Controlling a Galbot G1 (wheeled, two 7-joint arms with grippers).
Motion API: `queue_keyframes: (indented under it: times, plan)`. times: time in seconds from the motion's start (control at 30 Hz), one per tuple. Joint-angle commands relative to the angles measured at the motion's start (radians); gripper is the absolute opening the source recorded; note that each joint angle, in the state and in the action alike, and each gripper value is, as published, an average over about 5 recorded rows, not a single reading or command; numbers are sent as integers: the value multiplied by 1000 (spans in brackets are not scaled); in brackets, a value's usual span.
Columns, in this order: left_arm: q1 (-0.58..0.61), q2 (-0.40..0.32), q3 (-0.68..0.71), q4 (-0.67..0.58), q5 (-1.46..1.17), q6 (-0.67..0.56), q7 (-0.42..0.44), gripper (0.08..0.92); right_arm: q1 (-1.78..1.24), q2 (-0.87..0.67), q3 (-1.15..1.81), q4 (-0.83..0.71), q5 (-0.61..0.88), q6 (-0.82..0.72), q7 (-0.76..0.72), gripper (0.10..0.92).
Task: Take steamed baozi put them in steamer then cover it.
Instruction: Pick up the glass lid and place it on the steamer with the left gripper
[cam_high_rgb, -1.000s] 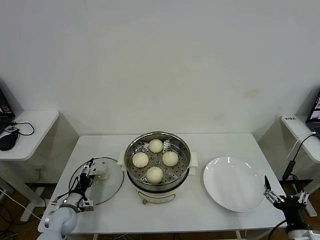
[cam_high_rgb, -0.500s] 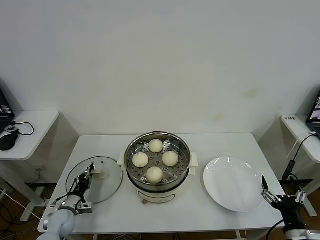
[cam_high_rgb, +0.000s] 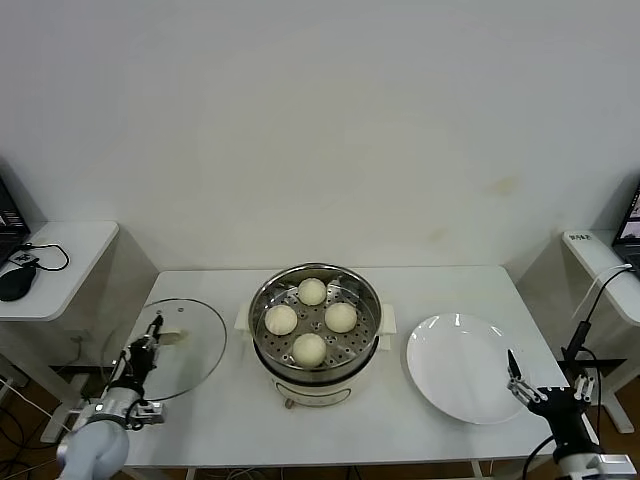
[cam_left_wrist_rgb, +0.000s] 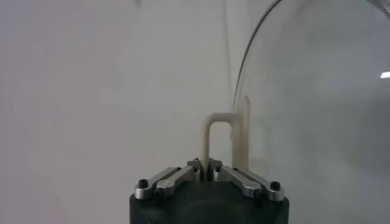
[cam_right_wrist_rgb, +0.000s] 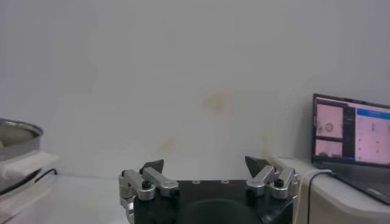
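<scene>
— What has changed since a second ago?

— The cover (cam_high_rgb: 171, 347) has left its flat rest on the counter (cam_high_rgb: 400, 415) and shifted left; it now stands tilted, raised at the near-left corner. The left pincer (cam_high_rgb: 148, 338) has clenched on its cream bar handle (cam_left_wrist_rgb: 220, 141).

— And the buns?

— All four steamed baozi (cam_high_rgb: 311, 291) sit on the perforated tray inside the steamer (cam_high_rgb: 315, 335), mid-counter, uncovered.

— The other arm?

— The right pincer (cam_high_rgb: 541, 394) hovers at the near-right edge, just beside the white plate (cam_high_rgb: 466, 367), its fingers (cam_right_wrist_rgb: 153, 166) spread wide and grasping nothing. It has drifted slightly left.
</scene>
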Motion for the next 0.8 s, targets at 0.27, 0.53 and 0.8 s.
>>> queue_keyframes:
  times: [0.27, 0.53, 0.8]
  plan:
    - [142, 135, -185, -454, -177, 178, 268, 137, 6, -27, -15, -16, -23, 3, -28, 823]
    - [37, 134, 53, -553, -198, 292, 323, 137, 14, -16, -39, -28, -88, 16, -30, 823]
    - [-144, 38, 325, -532, -121, 398, 381, 137, 27, -6, -54, -36, -166, 23, -39, 823]
